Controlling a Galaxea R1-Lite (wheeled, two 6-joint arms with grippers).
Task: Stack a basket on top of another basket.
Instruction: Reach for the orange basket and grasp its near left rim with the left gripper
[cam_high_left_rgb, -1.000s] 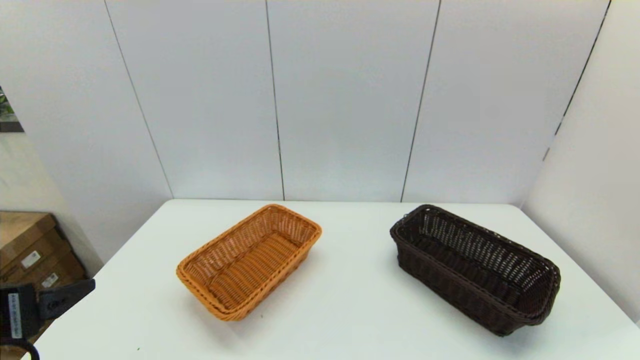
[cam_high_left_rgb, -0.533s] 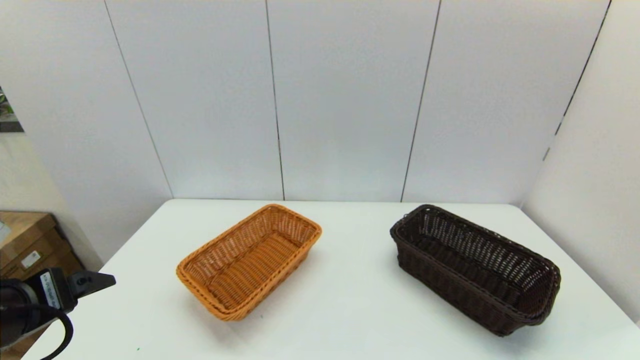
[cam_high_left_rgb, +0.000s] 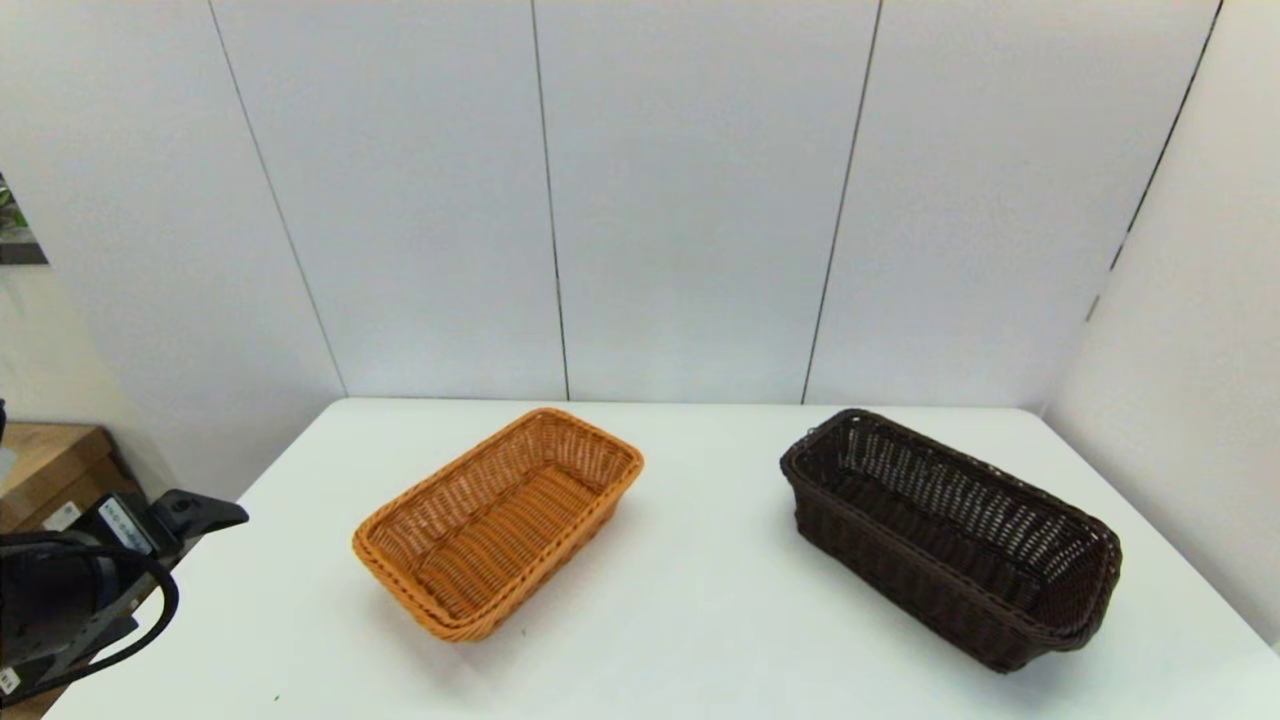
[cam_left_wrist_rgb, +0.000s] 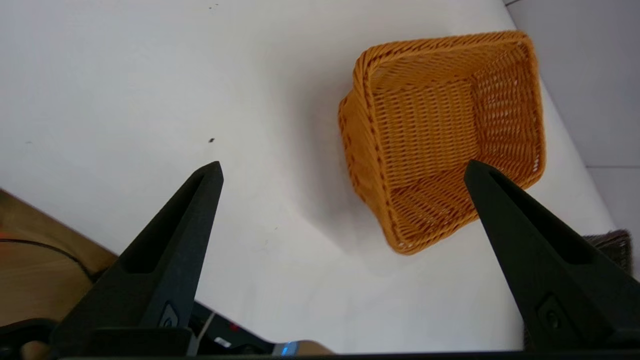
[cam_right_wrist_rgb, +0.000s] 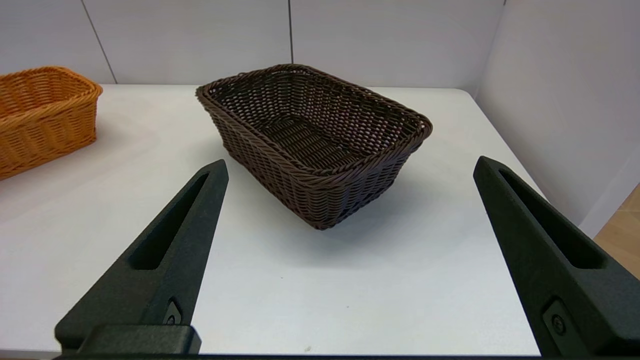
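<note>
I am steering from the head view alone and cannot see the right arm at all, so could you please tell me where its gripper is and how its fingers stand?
Observer: The right gripper hangs low, short of the dark brown basket, open and empty.
Operator: Thank you. Is the left gripper open too?
Observer: Yes, the left gripper is open wide above the white table, with the orange-tan basket ahead of it.
Operator: Is there anything inside the dark basket?
Observer: No, the right wrist view shows only its bare woven floor.
</note>
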